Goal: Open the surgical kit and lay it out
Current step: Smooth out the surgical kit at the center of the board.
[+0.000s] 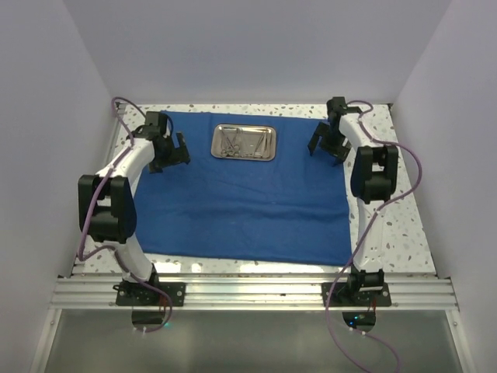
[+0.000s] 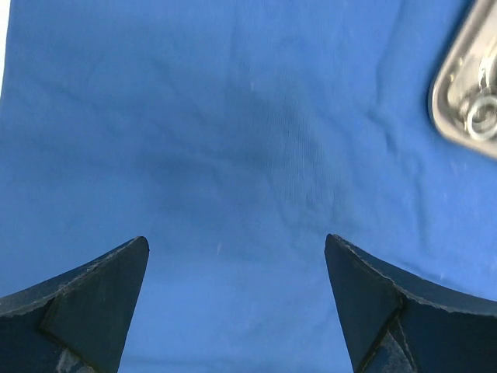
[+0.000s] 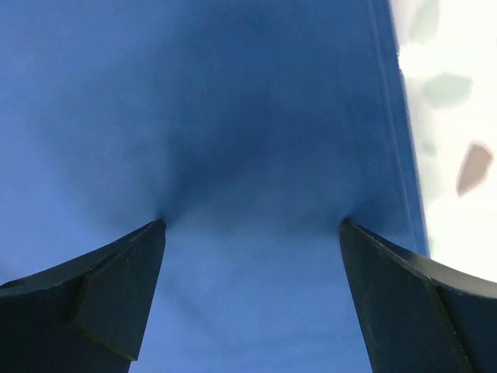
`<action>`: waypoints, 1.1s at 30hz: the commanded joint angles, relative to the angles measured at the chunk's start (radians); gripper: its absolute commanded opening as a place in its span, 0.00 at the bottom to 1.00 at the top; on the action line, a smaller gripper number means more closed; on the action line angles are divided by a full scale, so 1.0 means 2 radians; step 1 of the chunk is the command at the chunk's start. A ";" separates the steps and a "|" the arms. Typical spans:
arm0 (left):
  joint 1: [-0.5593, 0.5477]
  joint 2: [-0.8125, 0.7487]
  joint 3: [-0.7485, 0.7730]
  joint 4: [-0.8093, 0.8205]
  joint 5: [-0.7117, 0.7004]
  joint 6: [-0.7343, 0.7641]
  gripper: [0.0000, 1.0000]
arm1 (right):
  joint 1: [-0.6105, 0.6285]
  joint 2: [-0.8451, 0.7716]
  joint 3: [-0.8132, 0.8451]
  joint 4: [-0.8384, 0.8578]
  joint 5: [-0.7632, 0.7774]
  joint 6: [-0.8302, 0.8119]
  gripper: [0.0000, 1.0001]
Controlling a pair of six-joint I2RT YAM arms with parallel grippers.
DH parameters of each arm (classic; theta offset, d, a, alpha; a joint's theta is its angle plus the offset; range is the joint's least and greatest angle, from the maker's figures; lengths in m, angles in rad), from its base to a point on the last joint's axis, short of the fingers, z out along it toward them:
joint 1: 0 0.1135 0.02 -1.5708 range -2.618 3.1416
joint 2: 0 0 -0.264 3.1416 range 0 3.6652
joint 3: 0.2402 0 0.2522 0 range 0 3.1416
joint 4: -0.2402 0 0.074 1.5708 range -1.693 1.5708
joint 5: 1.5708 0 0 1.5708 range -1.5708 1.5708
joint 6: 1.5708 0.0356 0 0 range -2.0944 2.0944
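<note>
Closest in the top view is the metal rail (image 1: 248, 291) at the bench's near edge, with both arm bases bolted to it. Beyond it the royal-blue cloth wrap (image 1: 241, 202) lies opened out flat over most of the speckled bench (image 1: 396, 233), its surface lightly creased. The small steel tray (image 1: 244, 142) sits on the cloth near its far edge, roughly midway across, and holds a cluster of thin silver instruments (image 1: 237, 144) (too small to tell which is which).

The left arm (image 1: 116, 194) reaches to the cloth's far left part. The left jaws are spread wide with nothing between them, over bare cloth, and the tray's corner (image 2: 466, 85) shows at the upper right of the left wrist view. The right arm (image 1: 371, 175) reaches to the far right corner. The right jaws are also spread wide and hold nothing. Their tips are low at the cloth near its right edge (contact is unclear), with the bare bench just beside.
</note>
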 commanded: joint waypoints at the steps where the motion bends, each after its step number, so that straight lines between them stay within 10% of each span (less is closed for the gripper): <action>1: 0.009 0.036 0.050 0.022 0.012 0.006 1.00 | 0.001 0.060 0.079 -0.031 0.021 -0.009 0.97; 9: 0.019 0.119 0.126 0.016 0.017 -0.007 1.00 | -0.003 0.189 0.268 -0.055 0.016 -0.004 0.97; 19: 0.029 0.217 0.241 -0.020 0.004 0.014 1.00 | -0.028 0.228 0.295 -0.015 0.006 0.025 0.95; 33: 0.053 0.217 0.310 0.012 0.029 0.004 1.00 | 0.002 -0.013 0.127 0.086 -0.068 0.021 0.89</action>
